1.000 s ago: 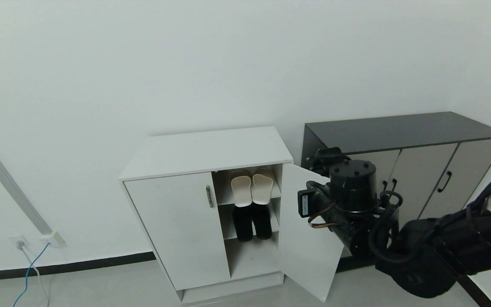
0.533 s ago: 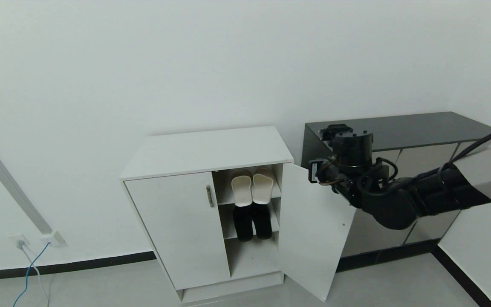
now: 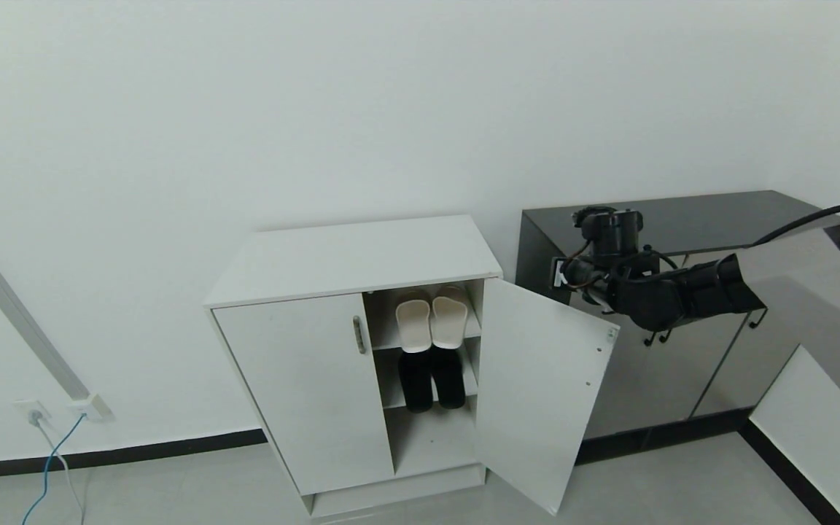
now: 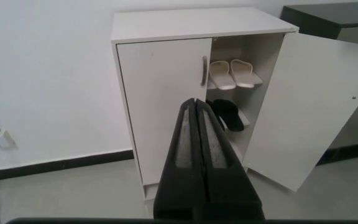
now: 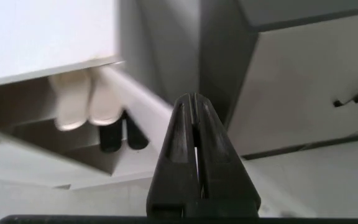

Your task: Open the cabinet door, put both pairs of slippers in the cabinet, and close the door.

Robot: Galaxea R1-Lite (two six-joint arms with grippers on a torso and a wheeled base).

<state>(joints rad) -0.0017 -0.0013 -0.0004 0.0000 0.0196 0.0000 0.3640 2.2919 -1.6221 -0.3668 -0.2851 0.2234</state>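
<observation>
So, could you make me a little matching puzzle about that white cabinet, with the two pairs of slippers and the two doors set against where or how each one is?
Things:
1. white slippers
2. black slippers
3. left door
4. right door

Place or state:
A. swung open
B. upper shelf
C. shut
D. lower shelf

Pairs: 1-B, 2-D, 3-C, 4-A.

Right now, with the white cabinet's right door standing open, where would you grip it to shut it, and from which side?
Take the door by its free vertical edge, near the top corner, coming from its outer face, where the right gripper sits. Hinged at the cabinet, it likely swings easiest when moved far from the hinges.
</observation>
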